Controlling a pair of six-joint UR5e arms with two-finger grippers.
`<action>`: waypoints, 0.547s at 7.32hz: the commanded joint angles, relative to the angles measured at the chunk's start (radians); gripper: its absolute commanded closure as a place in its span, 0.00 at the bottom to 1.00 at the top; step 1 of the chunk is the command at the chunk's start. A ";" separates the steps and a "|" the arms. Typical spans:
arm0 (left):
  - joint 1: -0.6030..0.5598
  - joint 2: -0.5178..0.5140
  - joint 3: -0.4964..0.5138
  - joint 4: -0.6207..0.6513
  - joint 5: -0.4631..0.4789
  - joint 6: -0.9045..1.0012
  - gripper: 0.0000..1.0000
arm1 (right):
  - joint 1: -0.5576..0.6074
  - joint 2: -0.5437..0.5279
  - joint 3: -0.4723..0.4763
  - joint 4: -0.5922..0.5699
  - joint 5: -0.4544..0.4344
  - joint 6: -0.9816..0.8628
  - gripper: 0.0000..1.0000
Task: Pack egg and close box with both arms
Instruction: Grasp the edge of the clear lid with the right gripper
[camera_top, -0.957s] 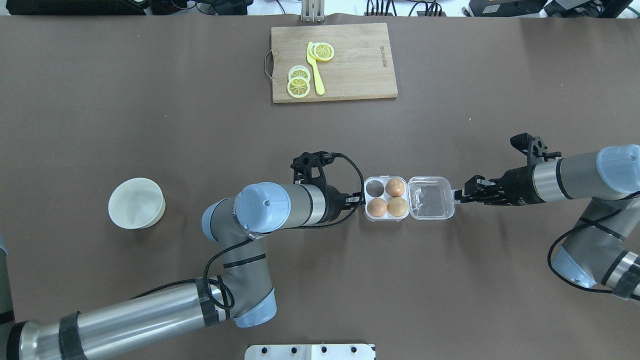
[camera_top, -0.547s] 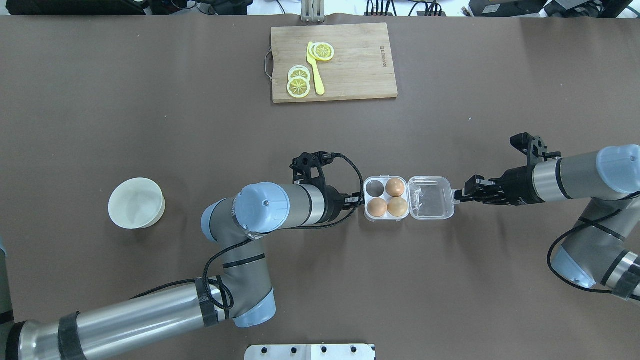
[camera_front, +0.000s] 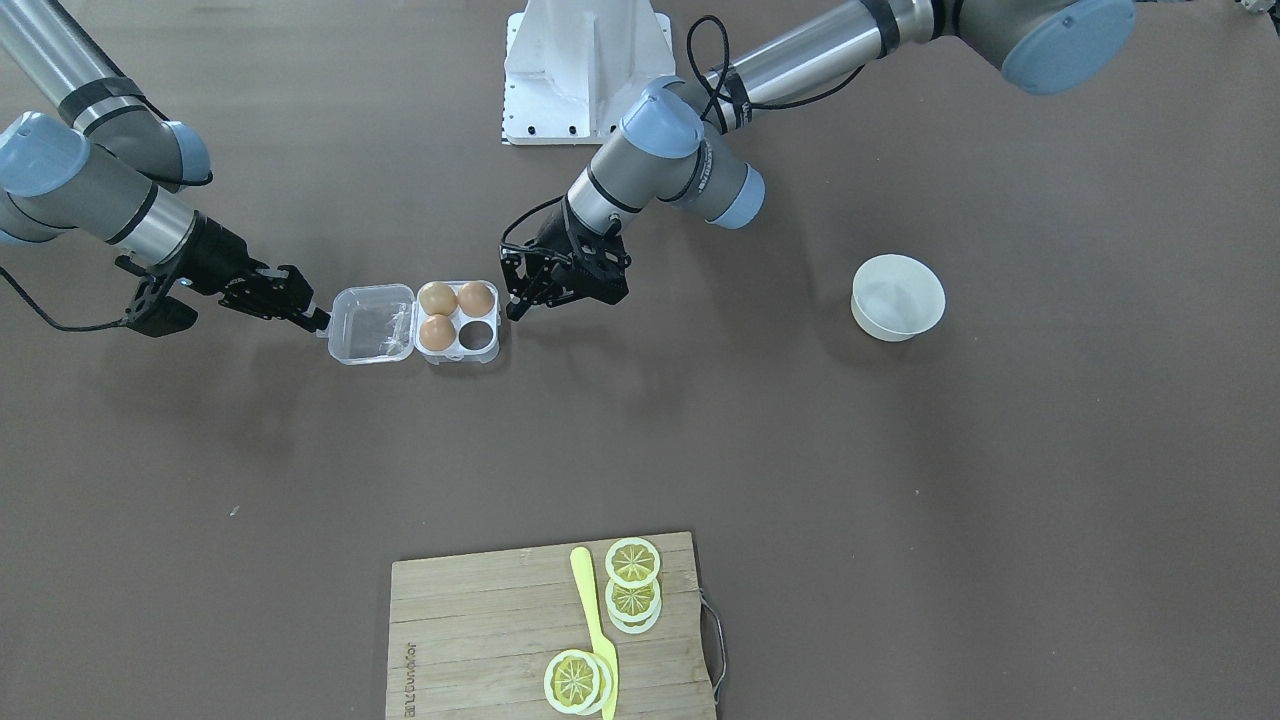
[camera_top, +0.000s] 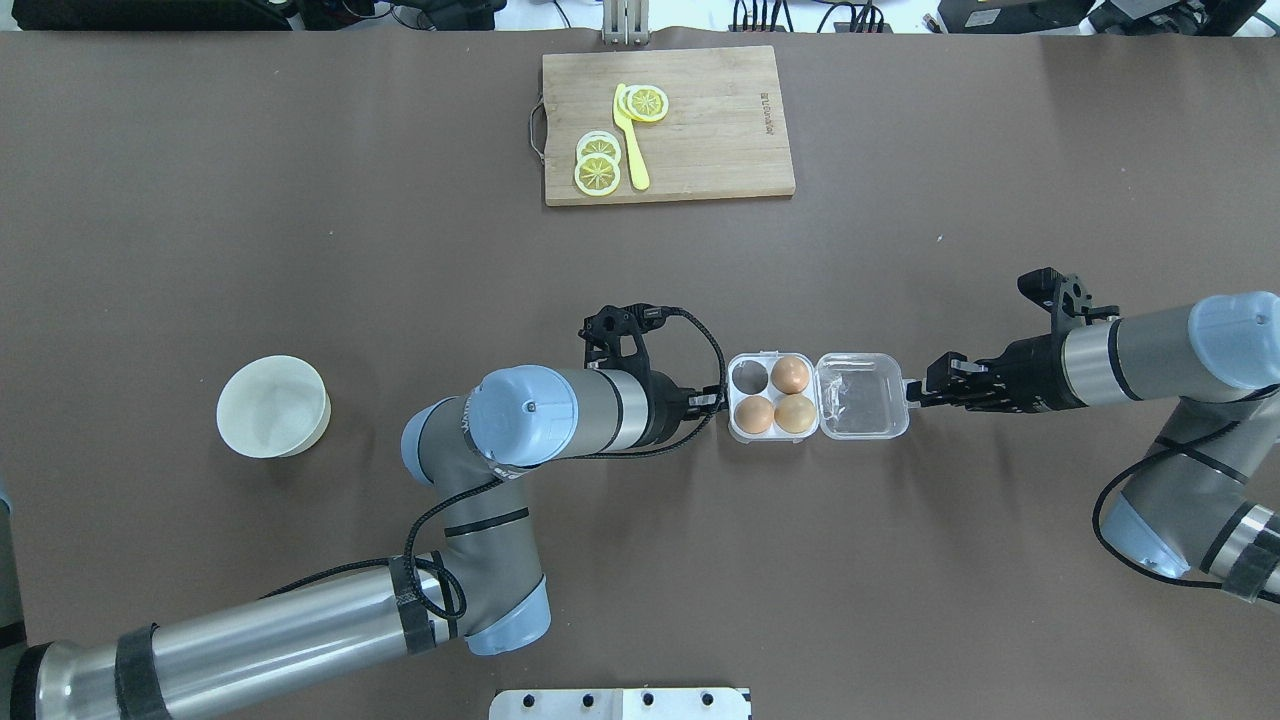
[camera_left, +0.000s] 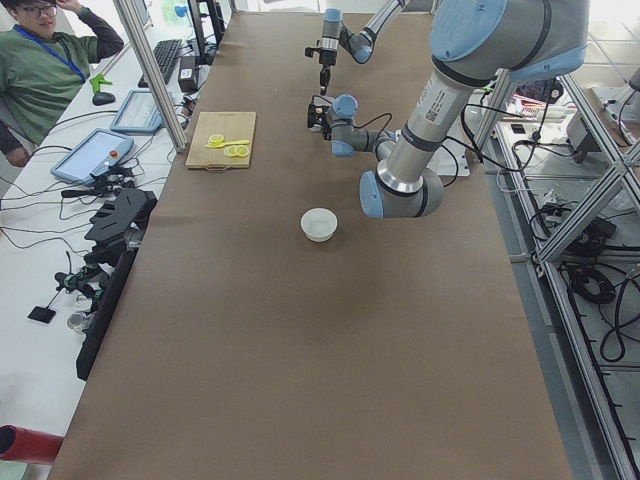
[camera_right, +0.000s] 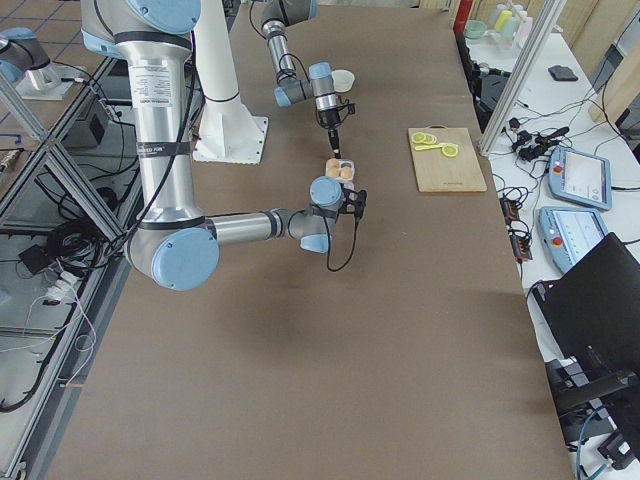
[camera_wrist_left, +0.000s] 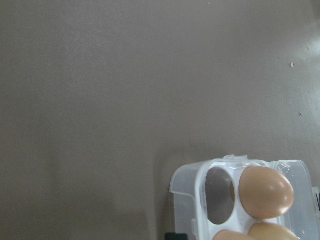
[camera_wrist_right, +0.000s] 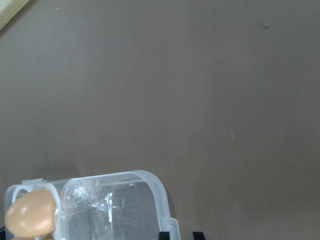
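Box (camera_top: 818, 395): open, flat on the table (camera_top: 300, 250), directly between the two gripper tips. The cup half is on the left gripper (camera_top: 716, 400) side. The lid (camera_top: 865, 398) is laid out flat on the right gripper (camera_top: 918, 392) side.

Eggs (camera_top: 790, 374): three, each seated in a cup. Two are in the cups by the hinge. One is in the cup next to the left gripper's tip, on the robot's side. Empty cup (camera_top: 750, 375): also next to that tip, on the side away from the robot.

Left gripper: tip at the outer rim of the cup half; touching or just short, cannot tell. The left wrist view shows one dark fingertip (camera_wrist_left: 172, 235) at the box's corner. Released or clenched: cannot tell.

Right gripper: tip at the latch tab (camera_top: 906, 390) on the lid's outer edge. The right wrist view shows two dark fingertips (camera_wrist_right: 163, 235) with a narrow gap, the tab at them. Clamped on it or not: cannot tell.

Left arm (camera_top: 540, 410) and right arm (camera_top: 1150, 350): reach in low from opposite sides, grippers pointing at each other across the box.

Further out: white bowl (camera_top: 273, 400) well behind the left gripper, past its arm's elbow. Cutting board (camera_top: 720, 130) with lemon slices (camera_top: 597, 172) and a yellow knife (camera_top: 632, 150), well apart from both grippers at the table's far edge. A person (camera_left: 45, 70) in a green top is beside that edge.
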 joint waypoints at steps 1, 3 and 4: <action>0.000 0.002 -0.001 -0.001 0.000 0.000 1.00 | -0.002 0.004 0.000 -0.001 0.001 0.004 0.76; 0.000 0.002 -0.001 -0.001 0.000 0.000 1.00 | 0.000 0.004 0.004 0.000 0.001 0.006 0.92; 0.000 0.002 -0.001 -0.003 0.000 0.000 1.00 | 0.000 0.003 0.007 0.000 0.003 0.007 1.00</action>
